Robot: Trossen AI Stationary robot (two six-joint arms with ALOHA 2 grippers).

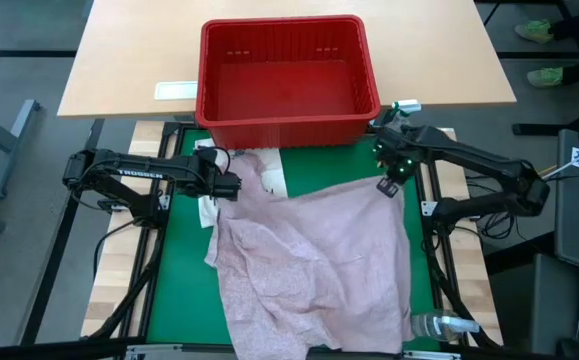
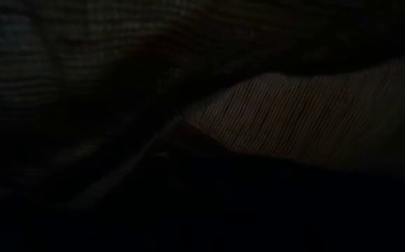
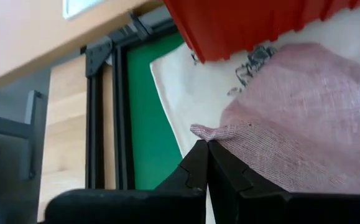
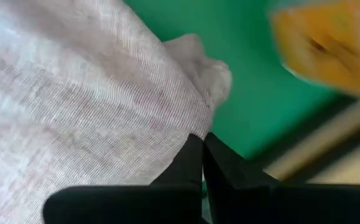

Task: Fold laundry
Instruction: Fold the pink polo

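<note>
Item: large pale pink-mauve heathered woven cloth [image 1: 314, 265]. Lies rumpled over the green mat [image 1: 184, 270] of the counter, reaching from just below the basket to the near edge, where its hem hangs past the mat. Deep creases run across the middle; no fold is made yet.

Beneath it, at the far left corner: a white printed cloth piece [image 3: 195, 93], partly covered by the pink cloth and running under the basket's rim.

Left pincer [image 1: 231, 186]: clenched on a small tuck of the pink cloth's far left corner; in its wrist view the pinched fabric peaks just beyond the shut tips.

Right pincer [image 1: 390, 184]: clenched on the pink cloth's far right corner, near the counter's right edge; cloth bunches just beyond its tips in its wrist view.

Adjacent: red perforated plastic basket [image 1: 287, 80], empty as far as can be seen, at the far edge, close to both pincers. Clear plastic bottle [image 1: 444, 326] at the near right corner, touching or just beside the hem; which, I cannot tell.

Step judged in hand: spreading the pink cloth flat by its two far corners.

Handling notes: raise both corners level and together; draw them apart until the far edge is taut; keep clear of the basket wall; watch that the hem does not drag the bottle; the pinches are shallow, so move gently.
</note>
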